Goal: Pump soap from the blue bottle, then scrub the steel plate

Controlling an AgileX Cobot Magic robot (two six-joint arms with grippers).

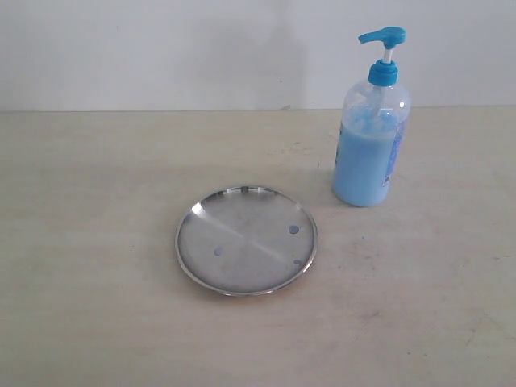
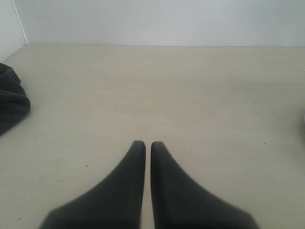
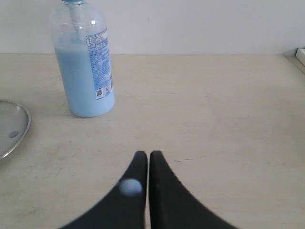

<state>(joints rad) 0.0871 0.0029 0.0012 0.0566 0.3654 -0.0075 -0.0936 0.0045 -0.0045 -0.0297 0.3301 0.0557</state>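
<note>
From the exterior view I count one bottle (image 1: 371, 129), one plate (image 1: 247, 239) and none of my grippers. The bottle stands upright at the far right of the table (image 1: 97, 282). It is tall, clear plastic, with a bright blue pump head (image 1: 382, 37) and collar, and a blue label on its right side. Light blue opaque soap (image 1: 361, 165) fills it to about the shoulder. The plate lies flat near the middle, nearer than the bottle and to its left, and the two are apart. It is round, shallow, shiny steel with a raised rim. On it I count two clear bluish drops (image 1: 293, 230) and a fainter third by the right rim. The table is pale, matt and lightly scuffed; the wall (image 1: 161, 48) behind is plain white.

In the left wrist view, my left gripper (image 2: 148, 143) has two dark, smooth, tapered fingers with only a thin slit between them and nothing in it. One dark, soft-looking lump (image 2: 9, 100) sits at the edge of view; what it is I cannot tell.

In the right wrist view, my right gripper (image 3: 148, 153) is likewise closed to a thin slit and empty. One pale bluish blob (image 3: 129, 187) sits on a finger. The bottle stands beyond my fingertips, the plate's rim just beside it, carrying one drop.
</note>
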